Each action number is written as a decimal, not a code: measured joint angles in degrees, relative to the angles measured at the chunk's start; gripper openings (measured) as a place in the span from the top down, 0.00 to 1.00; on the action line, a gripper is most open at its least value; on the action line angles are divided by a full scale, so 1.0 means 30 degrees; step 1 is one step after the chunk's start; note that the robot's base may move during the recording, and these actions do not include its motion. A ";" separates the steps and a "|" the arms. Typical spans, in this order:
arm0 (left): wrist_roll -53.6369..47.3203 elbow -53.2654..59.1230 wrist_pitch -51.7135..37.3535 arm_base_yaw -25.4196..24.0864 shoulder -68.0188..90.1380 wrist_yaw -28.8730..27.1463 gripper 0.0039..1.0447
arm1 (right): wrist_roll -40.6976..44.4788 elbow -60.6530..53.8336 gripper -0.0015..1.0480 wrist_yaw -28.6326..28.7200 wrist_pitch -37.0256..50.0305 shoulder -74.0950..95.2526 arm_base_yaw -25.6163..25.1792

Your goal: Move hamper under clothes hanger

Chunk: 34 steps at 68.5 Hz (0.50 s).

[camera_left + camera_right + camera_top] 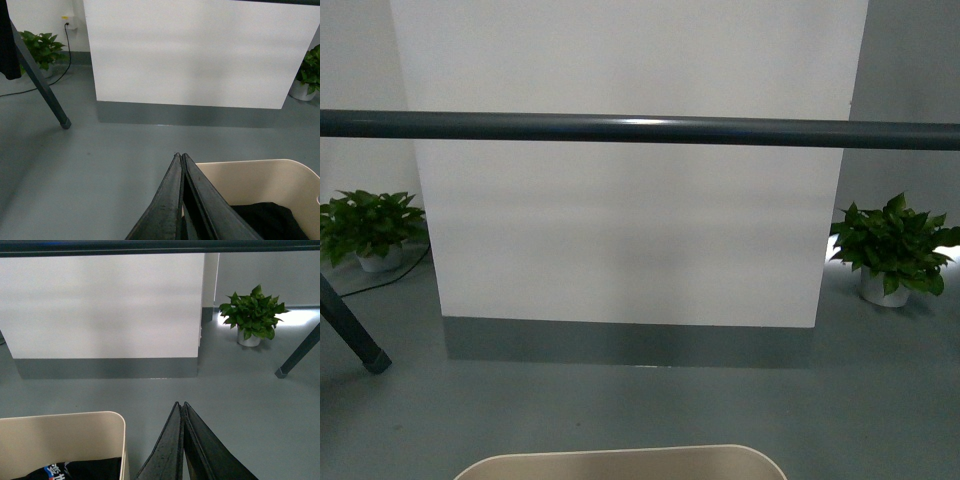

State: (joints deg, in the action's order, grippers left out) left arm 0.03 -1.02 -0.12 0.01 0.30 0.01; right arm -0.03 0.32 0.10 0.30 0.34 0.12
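while the front view shows neither arm, it does show the long dark grey bar of the clothes hanger [640, 129] running level across the whole width, in front of a white wall panel [630, 230] with a grey skirting. one splayed leg [350, 335] of the rack comes down to the grey floor [620, 410] at the left side. low at the near edge, the rounded beige rim of the hamper [620, 462] just peeks in, below the bar and roughly centred under it as seen from here. a potted green plant [370, 230] sits at the far left by the wall, and another potted plant [892, 250] at the far right.

in the left wrist view the left gripper [181, 156] has its two dark fingers pressed together at the tips, holding nothing, just beside the hamper's [260, 180] corner and outside its wall. dark clothing [270, 222] lies inside the tub. a rack leg [42, 85] slants to the floor nearby, and a black cable [65, 55] runs from a wall socket.

in the right wrist view the right gripper [180, 404] is likewise closed tip to tip and empty, beside the hamper's [65, 440] other rounded corner. a dark garment with white lettering [70, 470] rests inside.
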 joint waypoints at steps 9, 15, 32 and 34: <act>0.0000 0.0000 0.0015 0.0000 -0.0007 0.0000 0.97 | 0.0000 0.0000 0.98 -0.0007 -0.0066 -0.0015 0.0000; 0.0000 0.0000 0.0015 0.0000 -0.0007 -0.0007 0.97 | 0.0000 0.0000 0.98 0.0000 -0.0073 -0.0015 0.0000; 0.0000 0.0000 0.0015 0.0000 -0.0007 0.0000 0.97 | 0.0015 0.0007 0.82 0.0000 -0.0073 -0.0015 0.0000; 0.0000 0.0000 0.0015 0.0000 -0.0007 0.0000 0.97 | 0.0015 0.0000 0.75 0.0000 -0.0073 -0.0015 0.0000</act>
State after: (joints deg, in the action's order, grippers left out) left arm 0.03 -1.02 -0.08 0.01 0.27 0.01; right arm 0.01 0.32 0.10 0.08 0.30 0.12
